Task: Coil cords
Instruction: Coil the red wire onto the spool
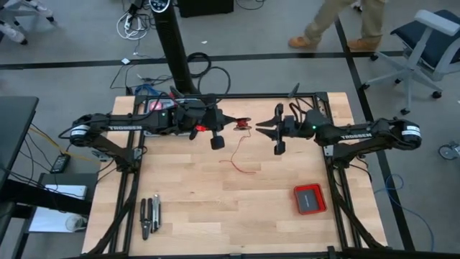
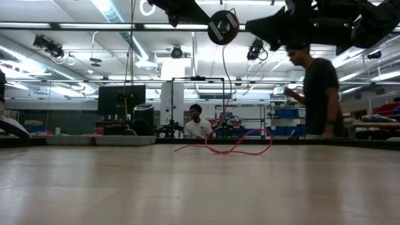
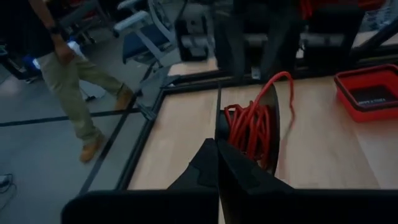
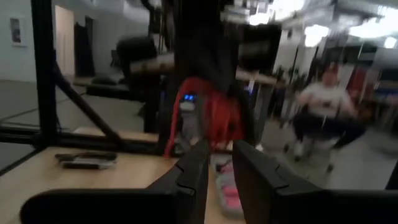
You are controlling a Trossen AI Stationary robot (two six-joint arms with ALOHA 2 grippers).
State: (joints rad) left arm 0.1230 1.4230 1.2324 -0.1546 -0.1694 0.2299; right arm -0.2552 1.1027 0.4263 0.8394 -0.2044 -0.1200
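With the left claw [image 1: 228,123] closed on the spool [image 1: 243,124], the right claw [image 1: 261,126], fingers slightly apart and empty, should guide the red wire [image 1: 241,162] taut above the counter [image 1: 187,208].

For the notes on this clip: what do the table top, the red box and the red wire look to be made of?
Table top: pale wood, matt, with visible plank seams, likely butcher block. Red box: probably moulded plastic, smooth, with a raised rim and dark inside. Red wire: very thin and limp, lying in loose loops, so likely plastic-coated; part is wound on a black spool that looks like rigid plastic.
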